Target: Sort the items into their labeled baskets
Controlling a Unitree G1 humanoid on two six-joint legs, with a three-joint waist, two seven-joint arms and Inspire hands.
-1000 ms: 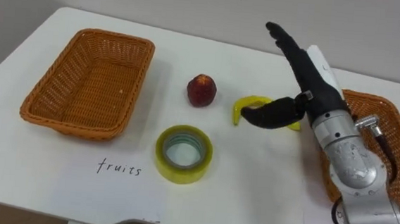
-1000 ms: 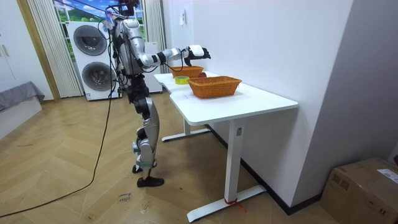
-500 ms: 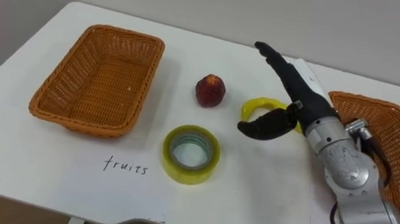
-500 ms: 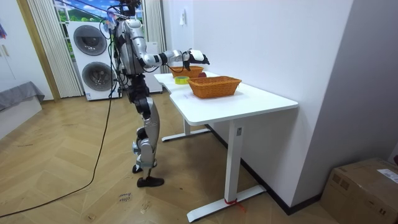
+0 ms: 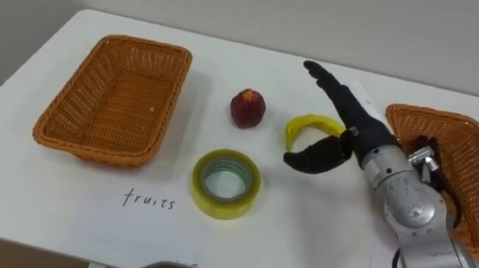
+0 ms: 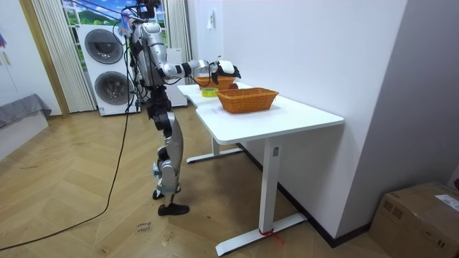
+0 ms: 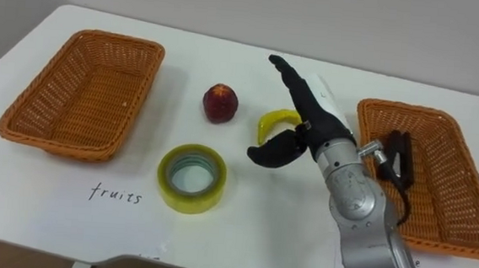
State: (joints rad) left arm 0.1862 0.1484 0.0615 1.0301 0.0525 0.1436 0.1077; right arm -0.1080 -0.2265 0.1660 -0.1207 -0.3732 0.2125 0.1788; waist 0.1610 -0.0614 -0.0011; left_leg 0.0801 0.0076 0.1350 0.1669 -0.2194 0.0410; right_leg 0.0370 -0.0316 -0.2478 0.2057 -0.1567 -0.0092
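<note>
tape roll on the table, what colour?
Yellow; the tape roll shows best in the left eye view.

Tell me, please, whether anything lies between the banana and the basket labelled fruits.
Yes: the red fruit lies roughly on the straight line from the banana to the left basket. The tape roll sits nearer the robot, off that line. The open right hand is by the banana.

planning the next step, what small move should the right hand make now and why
Probably lower the right hand and curl its fingers round the banana. The hand is open over it, thumb spread, holding nothing, and the banana lies on the table, not yet in the left basket.
</note>
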